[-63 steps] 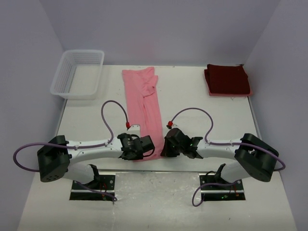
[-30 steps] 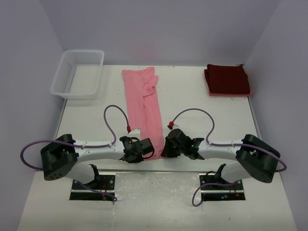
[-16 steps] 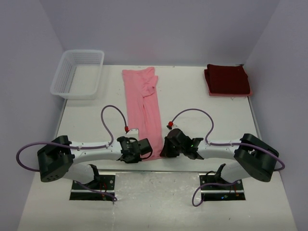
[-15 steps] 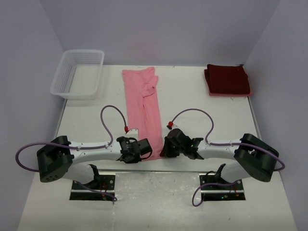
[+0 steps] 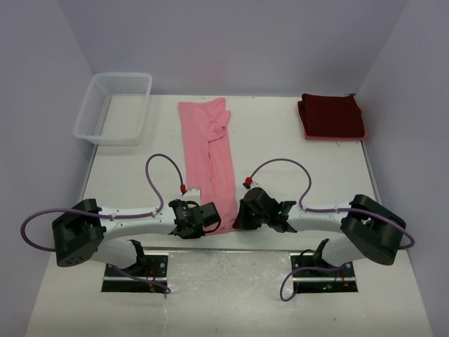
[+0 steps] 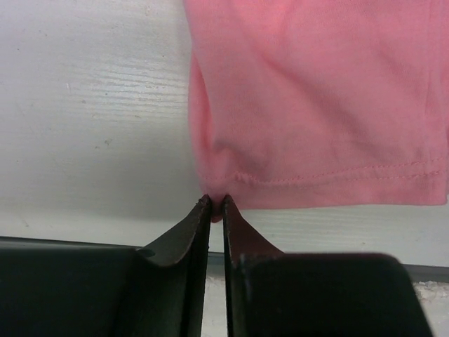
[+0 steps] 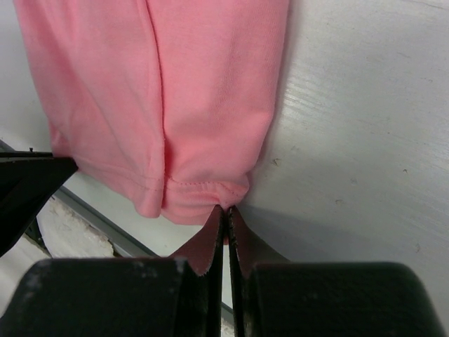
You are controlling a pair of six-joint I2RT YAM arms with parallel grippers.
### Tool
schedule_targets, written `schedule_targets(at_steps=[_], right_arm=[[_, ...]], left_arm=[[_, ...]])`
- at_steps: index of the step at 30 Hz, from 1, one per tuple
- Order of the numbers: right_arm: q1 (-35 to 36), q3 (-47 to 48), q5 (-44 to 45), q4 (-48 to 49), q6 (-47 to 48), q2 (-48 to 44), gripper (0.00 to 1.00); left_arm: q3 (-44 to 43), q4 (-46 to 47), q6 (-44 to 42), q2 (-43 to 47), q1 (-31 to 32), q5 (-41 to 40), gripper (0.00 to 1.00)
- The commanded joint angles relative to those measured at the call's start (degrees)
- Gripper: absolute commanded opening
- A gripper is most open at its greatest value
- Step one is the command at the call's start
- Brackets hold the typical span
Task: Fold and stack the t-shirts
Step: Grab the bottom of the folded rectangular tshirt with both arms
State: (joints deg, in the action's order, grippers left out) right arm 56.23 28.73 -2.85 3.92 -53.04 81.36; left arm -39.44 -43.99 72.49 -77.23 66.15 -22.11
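Pink t-shirt [image 5: 210,158]: seen folded lengthwise into a long narrow strip, laid from the upper centre of the overhead frame down to the lower centre, with the hem end nearest the arm bases.
Hem: stitched edge shown flat on the table [image 5: 280,154], with one corner taken at each side.
Left gripper [image 6: 216,205]: jaws drawn almost together at the bottom centre of the left wrist frame, with the hem's left corner nipped between the tips.
Right gripper [image 7: 226,210]: jaws clenched at the bottom centre of the right wrist frame, with the hem's right corner caught at the very tips. The hold is judged thin.
Maroon t-shirt [image 5: 331,116]: seen folded into a compact rectangle at the upper right of the overhead frame, well apart from the pink strip. A pale pink edge is glimpsed beneath it; what that edge belongs to cannot be told.
Done so far: the maroon shirt is judged finished, and the pink one has been given its lengthwise folds.
Left to do: the strip is judged to need folding end over end, hem toward collar, before it is carried to the upper right and stacked.
Basket [image 5: 91,116]: white lattice, placed at the upper left of the overhead frame, apart from both shirts.
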Motion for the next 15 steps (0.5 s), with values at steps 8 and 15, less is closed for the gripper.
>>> schedule_targets(at_steps=[8, 15], right_arm=[[0.02, -1.13, 1.1, -4.36, 0.21, 2.57, 0.0], [0.02, -1.05, 0.92, -4.36, 0.3, 3.71, 0.0]], left_arm=[[0.59, -0.48, 1.52, 1.56, 0.12, -0.83, 0.0], [0.59, -1.54, 2.13, 2.35, 0.56, -1.09, 0.0]])
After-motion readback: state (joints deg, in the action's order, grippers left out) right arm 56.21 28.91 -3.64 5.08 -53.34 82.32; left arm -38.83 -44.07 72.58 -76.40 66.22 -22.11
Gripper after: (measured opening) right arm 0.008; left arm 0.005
